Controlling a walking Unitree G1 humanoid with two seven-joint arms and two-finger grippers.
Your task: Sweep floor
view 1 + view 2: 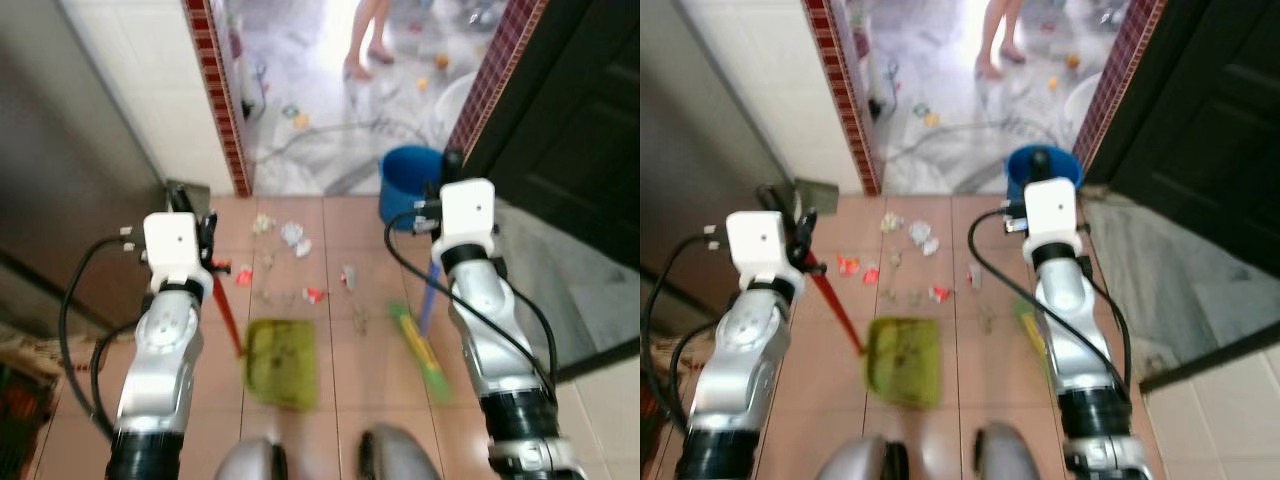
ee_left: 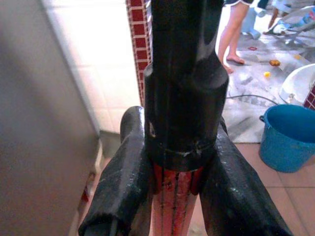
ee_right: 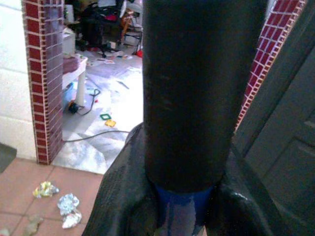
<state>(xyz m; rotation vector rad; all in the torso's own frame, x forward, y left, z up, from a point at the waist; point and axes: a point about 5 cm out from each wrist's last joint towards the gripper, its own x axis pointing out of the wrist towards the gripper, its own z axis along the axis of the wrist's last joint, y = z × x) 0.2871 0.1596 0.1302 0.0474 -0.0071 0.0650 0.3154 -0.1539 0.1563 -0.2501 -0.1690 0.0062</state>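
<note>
My left gripper (image 2: 174,196) is shut on the red handle (image 1: 226,310) of a green dustpan (image 1: 282,362), just under the handle's black grip. The pan lies flat on the terracotta tiles in front of my feet. My right gripper (image 3: 184,206) is shut on the blue handle (image 1: 428,295) of a broom, also below a black grip. The green broom head (image 1: 422,355) rests on the tiles to the right of the pan. Scraps of litter (image 1: 292,238) lie scattered on the tiles beyond the pan, toward the doorway.
A blue bucket (image 1: 408,186) stands at the doorway's right side, by a red brick jamb (image 1: 222,100). Beyond it is a marble floor with toys, a cable and a person's bare legs (image 1: 365,40). A dark door (image 1: 580,120) is on the right and a grey wall on the left.
</note>
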